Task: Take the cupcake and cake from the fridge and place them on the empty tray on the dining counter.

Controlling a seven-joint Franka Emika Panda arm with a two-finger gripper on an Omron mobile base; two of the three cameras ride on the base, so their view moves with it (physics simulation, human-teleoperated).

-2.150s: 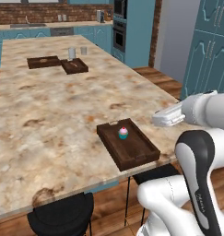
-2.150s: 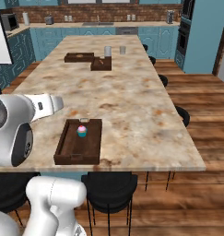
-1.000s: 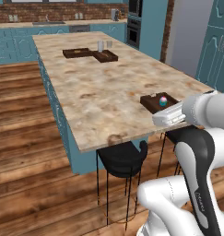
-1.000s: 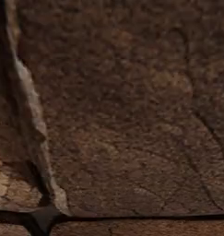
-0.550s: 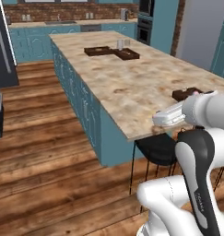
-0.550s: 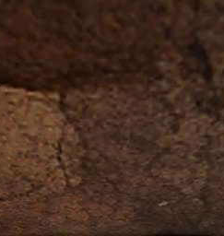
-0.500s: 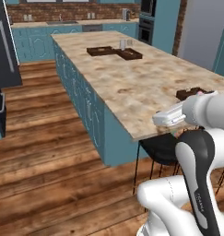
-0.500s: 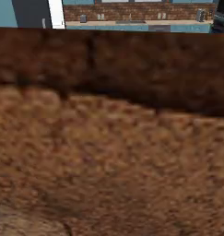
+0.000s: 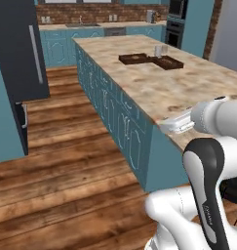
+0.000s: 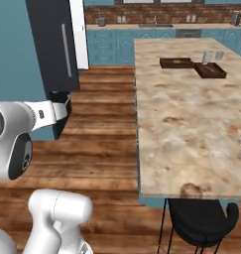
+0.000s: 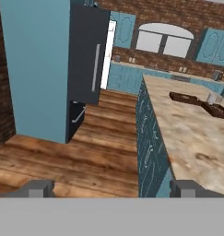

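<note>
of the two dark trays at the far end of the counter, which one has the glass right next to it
The right-hand tray, nearer the ovens: the clear glass stands just behind its rim. The left tray has no glass by it.

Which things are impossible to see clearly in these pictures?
- Inside of the fridge: hidden by its own door in the hand view.
- Contents of the two far trays: too small in the right base view.
</note>
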